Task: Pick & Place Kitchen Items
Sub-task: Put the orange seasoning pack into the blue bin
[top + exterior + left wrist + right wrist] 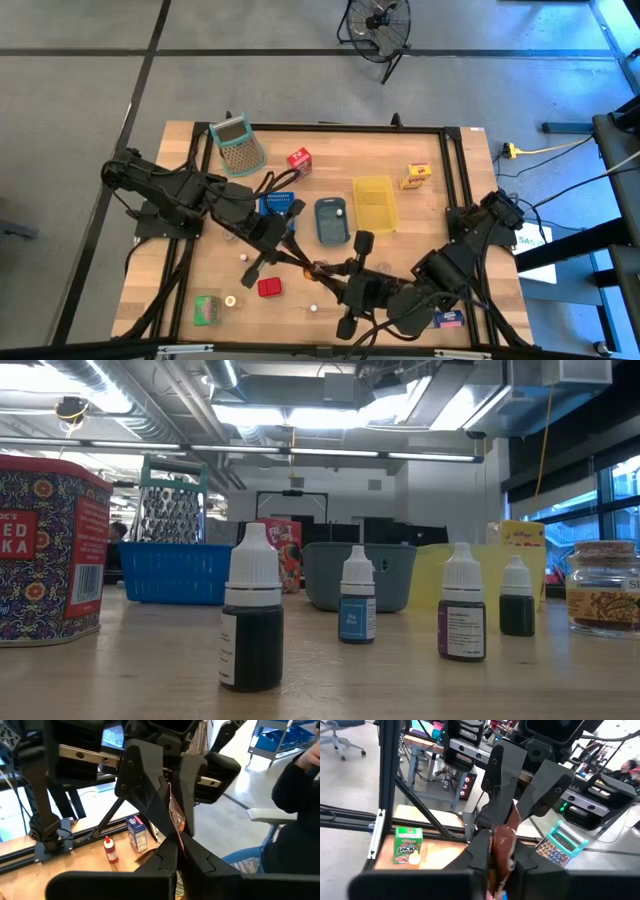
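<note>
A brown packet (322, 268) hangs in the air above the table's near middle, between my two grippers. My left gripper (303, 262) comes at it from the left and is shut on it (176, 817). From the right comes my right gripper (338, 272), its fingers standing close on either side of the same packet (505, 837). The two grippers face each other tip to tip. The packet's lower end is hidden behind the fingers in both wrist views. My left gripper pinches the packet's one end (178, 839) between its two fingers, nearly level, from the table's left. The packet is lifted clear of the table and stands up on edge between the fingers. My right gripper has the packet's other end (503, 851) between its two fingers, nearly level, coming from the table's right. The packet stands upright in the narrow gap. The fingers hide most of where they meet it.
On the table lie a red tin (269, 288), a green carton (207, 310), a blue carton (449, 319), a red carton (299, 160) and a yellow carton (417, 175). Blue (280, 205), grey-blue (330, 220) and yellow (374, 203) trays stand mid-table, a box grater at the back left.
</note>
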Controlling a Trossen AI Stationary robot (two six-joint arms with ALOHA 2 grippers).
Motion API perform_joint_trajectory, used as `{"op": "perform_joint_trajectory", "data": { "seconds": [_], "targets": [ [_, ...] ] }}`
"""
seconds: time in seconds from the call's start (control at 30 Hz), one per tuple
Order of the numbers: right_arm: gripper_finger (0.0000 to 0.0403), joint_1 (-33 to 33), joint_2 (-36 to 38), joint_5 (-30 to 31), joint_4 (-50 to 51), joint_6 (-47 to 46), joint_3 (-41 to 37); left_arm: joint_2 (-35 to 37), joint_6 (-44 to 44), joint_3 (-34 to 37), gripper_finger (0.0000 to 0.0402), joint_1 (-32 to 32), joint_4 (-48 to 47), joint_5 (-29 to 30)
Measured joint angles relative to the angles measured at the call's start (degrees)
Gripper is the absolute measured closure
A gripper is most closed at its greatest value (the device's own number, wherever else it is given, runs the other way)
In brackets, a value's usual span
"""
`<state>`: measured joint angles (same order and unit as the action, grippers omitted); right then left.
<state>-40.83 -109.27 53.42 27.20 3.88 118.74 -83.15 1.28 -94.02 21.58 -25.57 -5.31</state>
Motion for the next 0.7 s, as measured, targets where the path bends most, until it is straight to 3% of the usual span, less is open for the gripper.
{"op": "perform_joint_trajectory", "data": {
  "seconds": [0.2,0.33,0.47,0.57,0.7],
  "targets": [
    [0.0280,-2.4,0.0,8.9,-1.0,1.7,0.0,0.0,-0.5,0.0,0.0400,0.0,-1.9,0.7],
    [0.0246,-5.0,0.0,14.2,-1.0,1.7,0.0,1.2,-0.8,0.0,0.0400,0.0,-5.7,4.4],
    [0.0238,-7.4,0.0,15.5,-1.7,0.4,0.0,2.3,-1.9,0.0,0.0400,0.0,-10.9,8.0],
    [0.0244,-8.7,0.0,15.5,-1.8,-1.5,0.0,2.8,-5.8,0.0,0.0400,-0.3,-21.1,16.4],
    [0.0257,-9.6,0.0,15.4,-1.4,-3.2,0.0,1.3,-10.4,0.0,0.0400,0.6,-23.6,12.5]
  ]
}}
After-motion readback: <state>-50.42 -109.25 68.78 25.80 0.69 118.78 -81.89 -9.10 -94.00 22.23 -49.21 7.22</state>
